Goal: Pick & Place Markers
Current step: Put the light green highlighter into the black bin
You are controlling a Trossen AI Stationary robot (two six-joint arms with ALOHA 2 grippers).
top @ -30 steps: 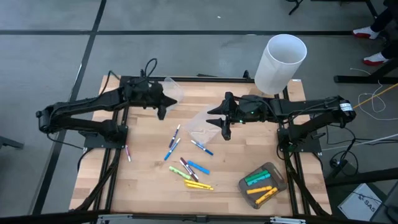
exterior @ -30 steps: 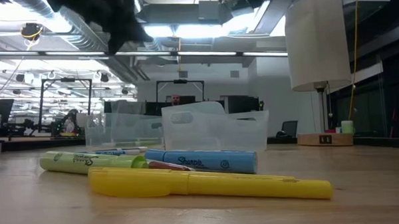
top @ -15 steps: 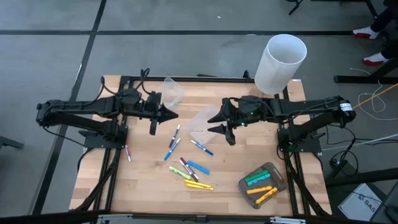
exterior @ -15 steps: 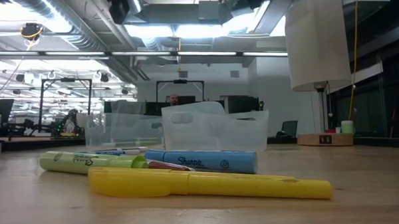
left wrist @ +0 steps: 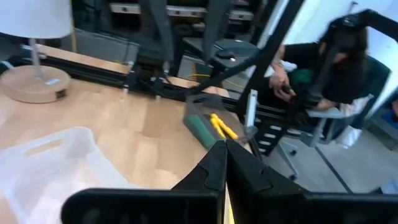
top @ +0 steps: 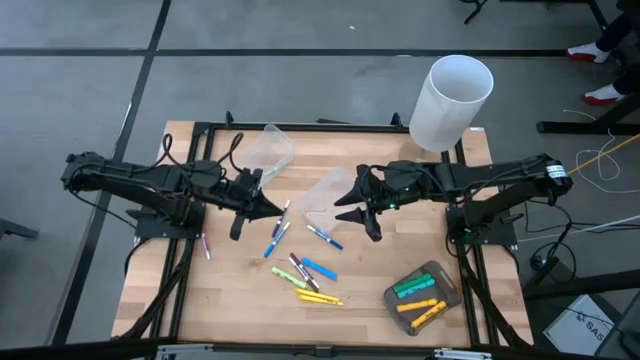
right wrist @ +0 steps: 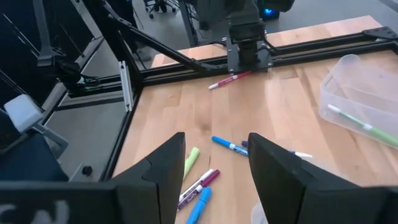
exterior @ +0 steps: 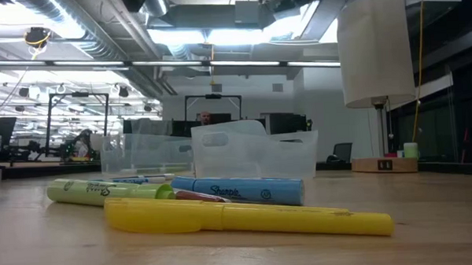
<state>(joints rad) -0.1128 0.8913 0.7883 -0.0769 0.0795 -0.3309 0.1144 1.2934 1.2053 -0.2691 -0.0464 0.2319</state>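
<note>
While the left fingers (top: 243, 208) are pressed together empty, the right fingers (top: 358, 212) are partly open, holding nothing.

- worktop (top: 380, 290) is pale wood, plank strips with visible grain, kind of a satin finish
- frame (top: 300, 127) round the edge looks like black metal rail, matt
- the two tubs (top: 322, 197) are clear thin plastic, a bit frosted, light glints on the rims
- markers (top: 305, 275) are smooth plastic; in the low view the yellow one (exterior: 247, 215) has a soft sheen and the blue one (exterior: 238, 190) is glossier with print on it
- small tray (top: 425, 293) looks like grey matt plastic
- tall white cylinder (top: 450, 102) has a plain matt skin, can't tell paper or plastic
- both arms (top: 130, 180) and the right pincer (right wrist: 214, 165) are dark matt plastic or metal, hard to say which
- floor (top: 80, 90) is grey, dull and fairly smooth
</note>
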